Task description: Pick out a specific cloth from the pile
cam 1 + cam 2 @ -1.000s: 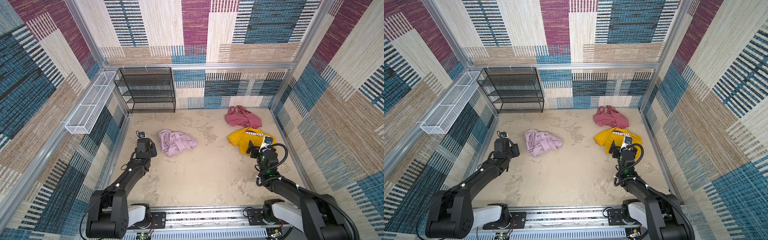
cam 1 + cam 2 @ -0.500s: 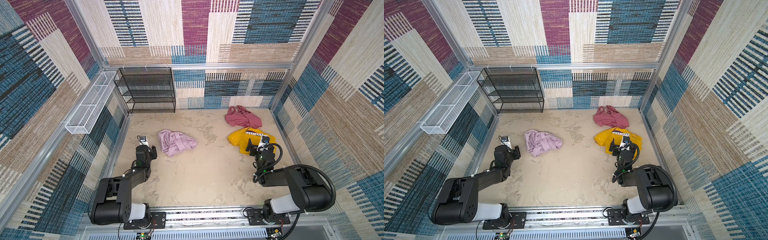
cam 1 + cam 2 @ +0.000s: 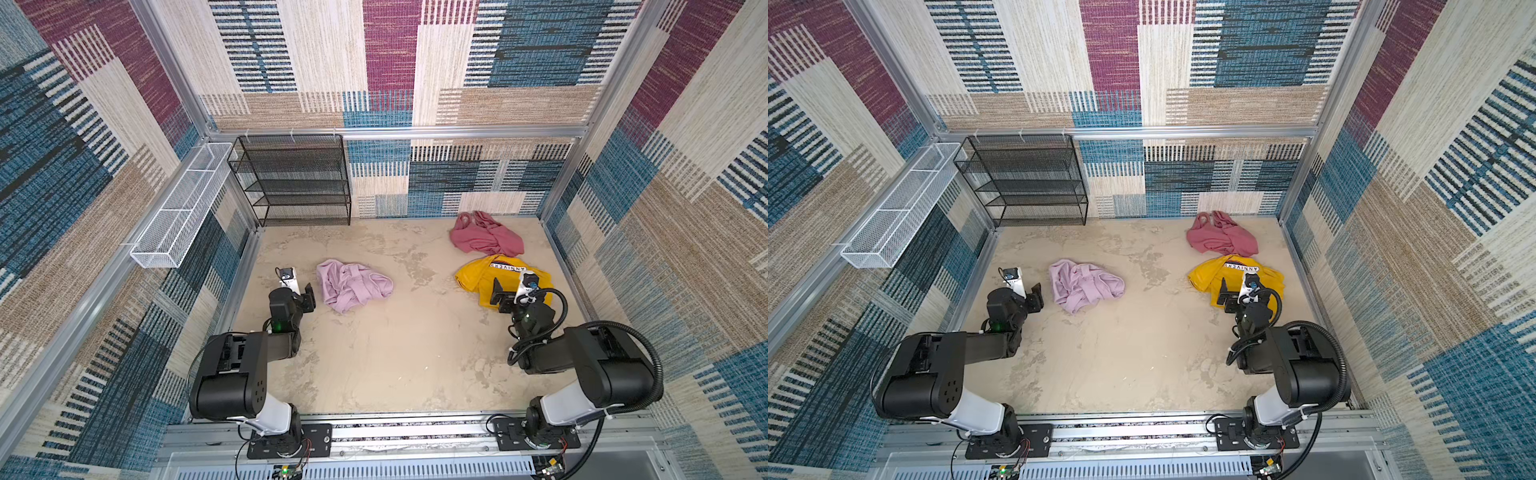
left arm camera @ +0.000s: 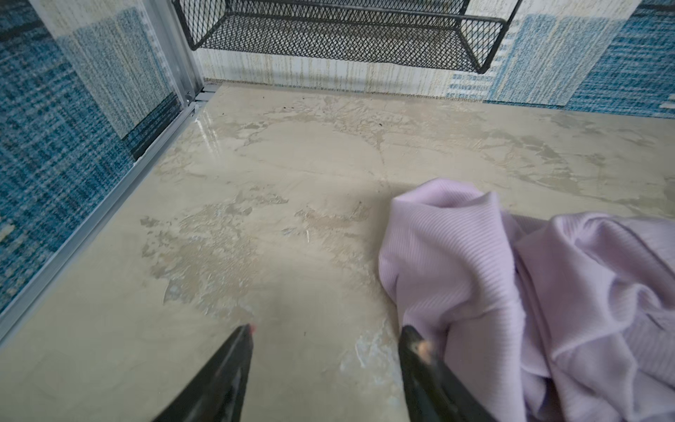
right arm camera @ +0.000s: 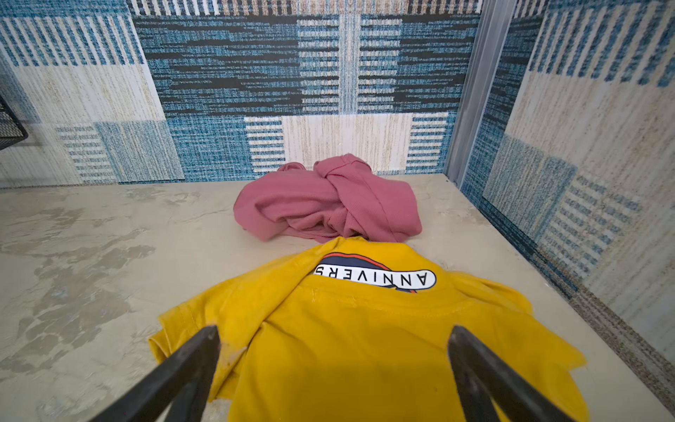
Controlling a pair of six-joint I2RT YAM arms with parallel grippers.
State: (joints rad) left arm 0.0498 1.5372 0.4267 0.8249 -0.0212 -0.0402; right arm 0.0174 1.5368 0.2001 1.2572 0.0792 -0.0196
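Observation:
The cloth [image 3: 353, 284] [image 3: 1084, 284], pale lilac and crumpled, lies alone on the floor left of centre. The other garments of the pile lie at the right: a dusty-rose one [image 3: 484, 239] [image 5: 328, 204] against a mustard-yellow lettered shirt [image 3: 486, 274] [image 5: 365, 329]. My left gripper [image 3: 299, 291] [image 4: 328, 329] stands open just left of the cloth [image 4: 511, 274], with bare floor between its fingers and one fingertip [image 4: 411, 336] at the fabric's edge. My right gripper [image 3: 511, 291] [image 5: 336, 330] is open over the yellow shirt's near part, holding nothing.
A black mesh shelf rack [image 3: 291, 183] stands at the back left. A white wire basket [image 3: 178, 208] hangs on the left wall. Patterned walls close in three sides, with metal framing [image 4: 91, 226] along the floor's left edge. The arms' rail [image 3: 415, 432] runs along the front.
Both arms have folded up, their large links now raised near the front rail. The grippers stay about where they were. The garments have not moved.

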